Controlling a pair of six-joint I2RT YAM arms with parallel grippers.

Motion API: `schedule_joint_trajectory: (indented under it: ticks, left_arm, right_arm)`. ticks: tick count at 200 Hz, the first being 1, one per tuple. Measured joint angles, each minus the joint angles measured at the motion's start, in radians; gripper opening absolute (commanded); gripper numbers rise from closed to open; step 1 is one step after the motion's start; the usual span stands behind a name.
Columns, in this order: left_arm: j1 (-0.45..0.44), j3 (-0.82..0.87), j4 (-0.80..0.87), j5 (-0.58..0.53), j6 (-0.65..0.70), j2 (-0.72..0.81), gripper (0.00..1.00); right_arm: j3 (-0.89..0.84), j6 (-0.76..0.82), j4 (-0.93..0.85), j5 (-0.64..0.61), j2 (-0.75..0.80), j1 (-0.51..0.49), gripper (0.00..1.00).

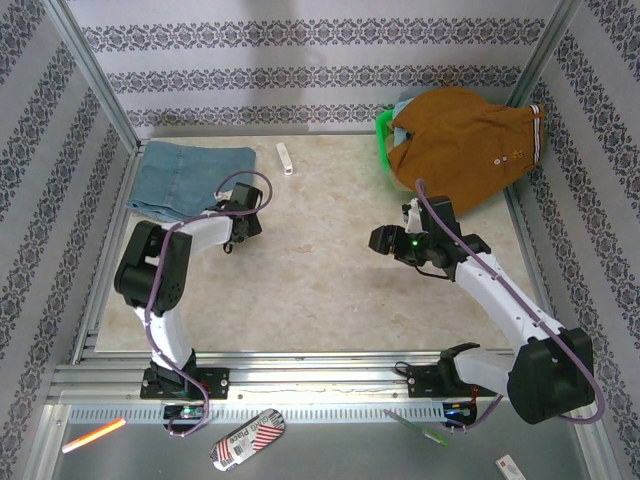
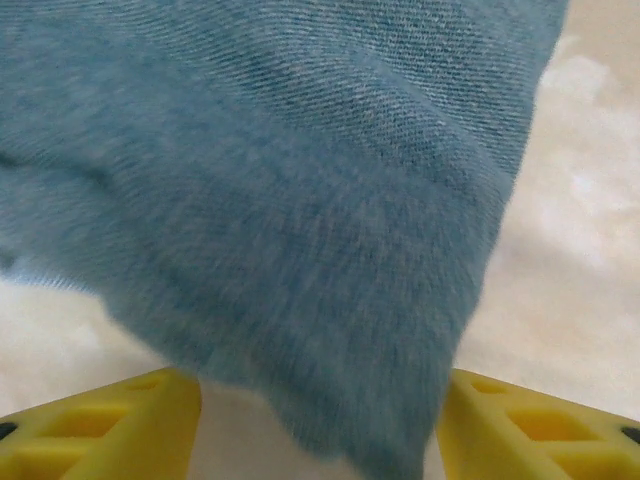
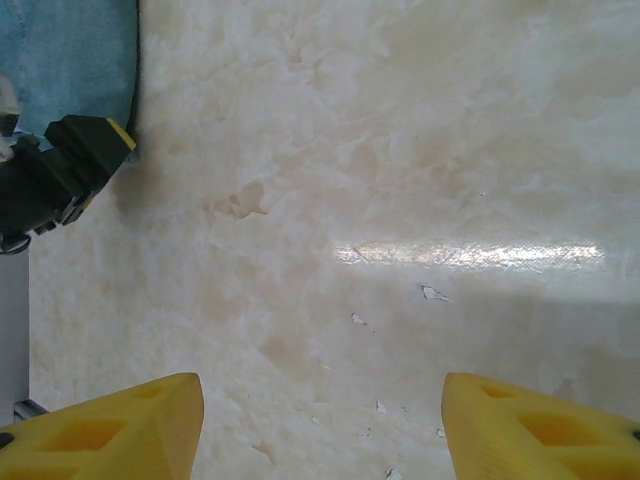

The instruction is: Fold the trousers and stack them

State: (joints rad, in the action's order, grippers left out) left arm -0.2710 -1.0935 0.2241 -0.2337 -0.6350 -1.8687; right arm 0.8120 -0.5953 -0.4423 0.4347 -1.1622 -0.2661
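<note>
The trousers (image 2: 300,200) reach right up to the left gripper (image 2: 320,400): in the left wrist view a soft edge of blue denim dips between its yellow fingers (image 2: 110,430), which stand well apart and pinch nothing, so that gripper is released. From above, the left gripper (image 1: 240,212) sits at the near right corner of the trousers (image 1: 190,178), which lie folded into a flat packet in the far left corner of the table (image 1: 320,280). Their longer side runs left to right along the back wall; which end is the waist cannot be told.

The right gripper (image 1: 385,240) hangs over bare table right of the middle, well apart from the denim, its fingers (image 3: 110,430) spread and empty.

A small white object (image 1: 286,158) lies just right of the packet. In the far right corner a brown garment (image 1: 460,145) is draped over a green basket (image 1: 383,135).
</note>
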Motion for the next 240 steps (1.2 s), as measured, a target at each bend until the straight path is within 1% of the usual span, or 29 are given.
schedule_joint_trajectory:
  ticks: [23, 67, 89, 122, 154, 170, 189, 203, 221, 234, 240]
  left_arm:
    - [0.031, -0.070, 0.005, -0.012, 0.041, -0.066, 0.59]
    - [0.122, -0.272, 0.010, 0.014, 0.125, -0.193, 0.58]
    - [0.163, -0.338, 0.014, 0.034, 0.142, -0.237, 0.58]
    - [0.192, -0.369, 0.040, 0.067, 0.138, -0.251, 0.58]
    - [0.210, -0.331, 0.019, 0.122, 0.126, -0.242, 0.59]
    - [0.219, -0.303, 0.007, 0.159, 0.123, -0.219, 0.61]
    - [0.225, -0.240, -0.016, 0.200, 0.119, -0.170, 0.66]
    - [0.227, -0.182, -0.020, 0.232, 0.116, -0.107, 0.70]
    - [0.227, -0.095, -0.034, 0.288, 0.111, 0.028, 0.77]
    - [0.227, -0.012, -0.061, 0.341, 0.106, 0.173, 0.81]
    - [0.227, 0.025, -0.071, 0.363, 0.103, 0.247, 0.82]
  right_arm:
    - [0.000, 0.006, -0.010, -0.004, 0.016, 0.000, 0.54]
    - [-0.001, 0.009, -0.013, -0.011, 0.028, 0.000, 0.53]
    - [-0.003, 0.009, -0.014, -0.011, 0.028, 0.000, 0.54]
    - [-0.003, 0.009, -0.014, -0.017, 0.028, 0.001, 0.54]
    - [-0.003, 0.009, -0.014, -0.019, 0.028, 0.001, 0.56]
    - [-0.003, 0.011, -0.014, -0.019, 0.028, 0.001, 0.57]
    - [-0.002, 0.013, -0.015, -0.019, 0.028, 0.001, 0.57]
    - [0.000, 0.019, -0.023, -0.019, 0.031, 0.001, 0.57]
    - [0.010, 0.022, -0.040, -0.019, 0.048, 0.001, 0.60]
    - [0.019, 0.028, -0.046, -0.018, 0.076, 0.002, 0.64]
    - [0.025, 0.031, -0.048, -0.018, 0.092, 0.002, 0.65]
